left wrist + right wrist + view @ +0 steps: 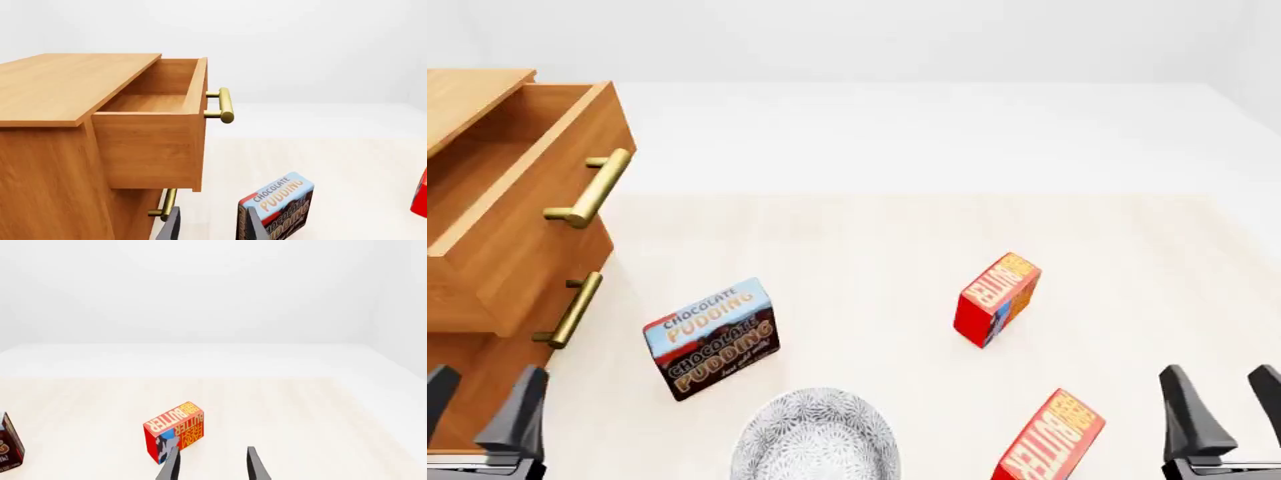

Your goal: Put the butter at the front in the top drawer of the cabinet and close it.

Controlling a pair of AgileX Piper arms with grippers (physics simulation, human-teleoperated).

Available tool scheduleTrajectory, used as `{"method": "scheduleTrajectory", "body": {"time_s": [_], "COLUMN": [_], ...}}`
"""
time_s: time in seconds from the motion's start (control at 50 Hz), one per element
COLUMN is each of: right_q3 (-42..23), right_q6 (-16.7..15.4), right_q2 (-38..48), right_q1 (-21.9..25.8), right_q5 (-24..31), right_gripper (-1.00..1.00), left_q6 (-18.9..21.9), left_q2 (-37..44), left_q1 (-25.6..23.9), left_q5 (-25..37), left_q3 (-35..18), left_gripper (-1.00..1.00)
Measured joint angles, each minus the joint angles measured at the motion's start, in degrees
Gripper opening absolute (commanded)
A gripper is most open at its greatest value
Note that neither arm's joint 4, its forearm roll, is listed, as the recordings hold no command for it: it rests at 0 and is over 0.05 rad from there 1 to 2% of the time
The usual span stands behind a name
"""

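Front view: top drawer (521, 190) of cabinet (461, 110) already pulled open, nothing visible inside. Two butter cartons on worktop (868, 240); butter at front (1048, 440) lying flat beside right end effector (1221, 415), twin butter (998, 298) farther back. Pudding box (710, 338) near left end effector (481, 410). Both end effectors spread open, holding nothing. Step in hand: approach for grasp. Next move likely: right end effector across to near carton, jaws straddling its narrow faces

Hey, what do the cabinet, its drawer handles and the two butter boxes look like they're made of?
The cabinet: light-brown wood, matte, with visible grain. The drawer handles: brass-like metal, glossy yellow with highlights. The butter boxes: probably printed cardboard, with flat red faces and sharp folded edges, though the render leaves that open.
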Motion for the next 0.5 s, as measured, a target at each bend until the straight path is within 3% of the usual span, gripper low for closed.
{"method": "scheduleTrajectory", "body": {"time_s": [0.5], "right_q3": [-0.4], "right_q6": [-0.2], "right_q2": [0.5], "right_q1": [-0.1], "right_q5": [-0.2], "right_gripper": [1.00], "left_q6": [0.8], "left_q2": [1.3], "left_q1": [0.4], "left_q5": [-0.3], "left_q3": [-0.5], "left_gripper": [1.00]}}
